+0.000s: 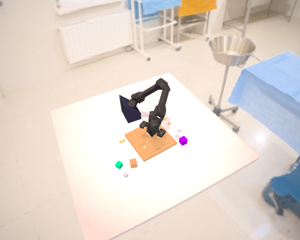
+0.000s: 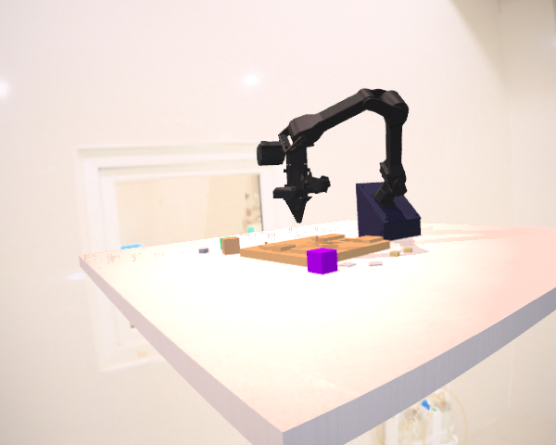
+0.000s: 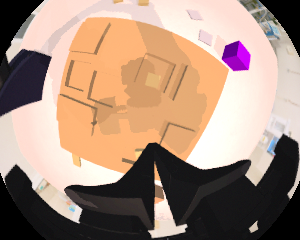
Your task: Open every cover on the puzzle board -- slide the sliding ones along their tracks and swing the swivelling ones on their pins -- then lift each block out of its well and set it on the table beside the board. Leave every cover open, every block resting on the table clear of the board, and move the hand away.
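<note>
Two small tan blocks (image 1: 169, 123) (image 2: 395, 253) (image 3: 143, 2) off board (image 1: 145, 155) (image 2: 278, 256) (image 3: 80, 130), one o'clock; gripper (image 1: 152, 135) (image 2: 298, 221) (image 3: 154, 145) pressed together, empty; cover status unclear.

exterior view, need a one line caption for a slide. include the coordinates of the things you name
Closed claw (image 1: 152, 135) (image 2: 298, 222) (image 3: 154, 145) above the orange puzzle board (image 1: 144, 158) (image 2: 273, 257) (image 3: 125, 35), purple cube (image 1: 183, 140) (image 2: 322, 261) (image 3: 236, 56) in front

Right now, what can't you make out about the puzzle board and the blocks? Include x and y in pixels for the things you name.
- Top view: the arm hides part of the board (image 1: 142, 155) (image 2: 273, 257) (image 3: 125, 37).
- Exterior view: the orange-brown block (image 1: 133, 163) (image 2: 230, 246) hides most of the green block (image 1: 118, 164) (image 2: 222, 243).
- Wrist view: the gripper (image 1: 152, 135) (image 2: 298, 222) (image 3: 154, 145) covers the board's near edge.
</note>
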Tool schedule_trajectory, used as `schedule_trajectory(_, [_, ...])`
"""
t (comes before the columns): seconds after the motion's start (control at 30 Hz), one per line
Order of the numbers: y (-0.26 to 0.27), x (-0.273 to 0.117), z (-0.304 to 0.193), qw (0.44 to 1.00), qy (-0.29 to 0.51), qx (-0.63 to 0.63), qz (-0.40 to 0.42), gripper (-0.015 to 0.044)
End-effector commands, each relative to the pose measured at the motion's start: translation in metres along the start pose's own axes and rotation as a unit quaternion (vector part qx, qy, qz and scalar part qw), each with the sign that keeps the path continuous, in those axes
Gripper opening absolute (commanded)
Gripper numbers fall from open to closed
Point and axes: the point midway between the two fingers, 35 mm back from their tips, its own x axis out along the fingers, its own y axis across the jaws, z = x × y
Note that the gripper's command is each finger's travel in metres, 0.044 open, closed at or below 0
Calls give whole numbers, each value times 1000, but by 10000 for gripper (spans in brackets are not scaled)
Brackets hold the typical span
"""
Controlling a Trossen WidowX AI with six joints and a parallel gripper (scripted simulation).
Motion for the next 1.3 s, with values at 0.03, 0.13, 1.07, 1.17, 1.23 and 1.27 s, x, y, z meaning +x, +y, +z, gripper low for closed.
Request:
schedule_trajectory(0.03, [9, 2, -26, 1000, -7, -9, -6, 0])
schedule_trajectory(0.13, [16, 4, -42, 1000, -12, -13, -10, 0])
schedule_trajectory(1.07, [24, 55, -67, 742, -25, 670, 0, 0])
schedule_trajectory(1.17, [24, 57, -67, 721, -25, 693, 1, 0])
schedule_trajectory(1.23, [24, 57, -67, 721, -25, 693, 1, 0])
schedule_trajectory(1.27, [24, 57, -67, 721, -25, 693, 1, 0])
